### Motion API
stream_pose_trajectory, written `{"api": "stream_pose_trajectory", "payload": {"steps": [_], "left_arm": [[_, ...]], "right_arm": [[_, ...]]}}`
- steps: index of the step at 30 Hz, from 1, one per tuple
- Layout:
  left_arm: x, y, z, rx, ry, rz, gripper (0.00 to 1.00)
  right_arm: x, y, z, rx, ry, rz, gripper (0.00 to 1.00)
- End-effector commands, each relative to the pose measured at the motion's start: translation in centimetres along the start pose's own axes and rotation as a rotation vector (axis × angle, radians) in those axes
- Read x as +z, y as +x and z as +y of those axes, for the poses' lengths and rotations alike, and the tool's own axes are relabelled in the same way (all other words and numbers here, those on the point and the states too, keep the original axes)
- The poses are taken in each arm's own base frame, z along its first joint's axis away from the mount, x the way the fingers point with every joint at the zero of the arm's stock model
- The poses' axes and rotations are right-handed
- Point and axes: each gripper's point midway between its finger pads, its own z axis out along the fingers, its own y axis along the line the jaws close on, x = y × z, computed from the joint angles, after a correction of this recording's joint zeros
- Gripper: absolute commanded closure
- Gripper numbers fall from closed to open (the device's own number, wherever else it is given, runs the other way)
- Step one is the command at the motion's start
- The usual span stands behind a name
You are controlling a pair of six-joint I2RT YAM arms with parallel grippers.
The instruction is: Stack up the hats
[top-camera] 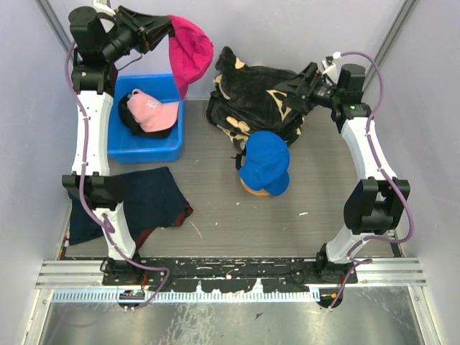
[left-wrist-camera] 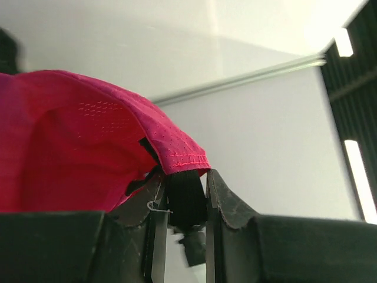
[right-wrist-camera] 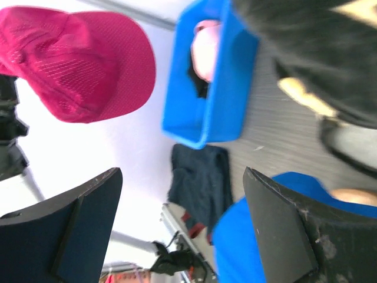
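Item: magenta cap (top-camera: 190, 50); my left gripper (left-wrist-camera: 185, 181) is clamping its back strap (left-wrist-camera: 187, 203); my right gripper (right-wrist-camera: 181, 183) is gaping, empty. I am judging it wants lowering squarely onto the blue cap (top-camera: 266, 164), brims matching.

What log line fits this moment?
left gripper: shut on magenta cap, raised | right gripper: open, empty | blue cap: mid-table | pink cap: in bin

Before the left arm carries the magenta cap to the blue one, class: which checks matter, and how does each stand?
1. Left gripper closed on magenta cap at its back strap: ok.
2. Magenta cap hangs clear of blue bin: ok.
3. Blue cap seated on tan cap, top uncovered: ok.
4. Right gripper open, holding nothing: ok.
5. Right gripper clear of the carrying path: cannot tell.
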Motion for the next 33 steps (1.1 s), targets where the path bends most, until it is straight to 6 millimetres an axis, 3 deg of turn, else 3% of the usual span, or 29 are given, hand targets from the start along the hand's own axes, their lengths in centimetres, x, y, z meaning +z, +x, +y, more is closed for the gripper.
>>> {"api": "stream_pose_trajectory", "payload": {"steps": [1, 5, 8, 11, 17, 29, 33], "left_arm": [[-2.6, 1.8, -11.5, -0.134, 0.358, 0.085, 0.99], [-3.3, 2.7, -15.8, -0.231, 0.502, 0.138, 0.99], [-3.7, 3.8, -17.7, -0.292, 0.562, 0.165, 0.99], [-4.3, 4.3, -19.2, -0.333, 0.611, 0.182, 0.99], [-6.1, 5.1, -21.9, -0.378, 0.687, 0.190, 0.99], [-8.0, 6.5, -24.5, -0.433, 0.737, 0.205, 0.99], [-8.6, 6.8, -25.1, -0.438, 0.741, 0.204, 0.99]], "right_arm": [[-1.4, 0.2, 11.1, -0.042, -0.267, -0.018, 0.11], [-1.0, 1.0, 15.2, 0.063, -0.362, 0.000, 0.12], [-1.4, 1.4, 17.9, 0.152, -0.528, -0.013, 0.13], [-1.6, 1.9, 19.4, 0.261, -0.620, -0.009, 0.14], [-1.3, 3.1, 22.1, 0.311, -0.687, -0.052, 0.16], [0.0, 5.5, 24.4, 0.305, -0.897, -0.089, 0.22], [0.7, 5.8, 24.2, 0.290, -0.901, -0.103, 0.22]]}}
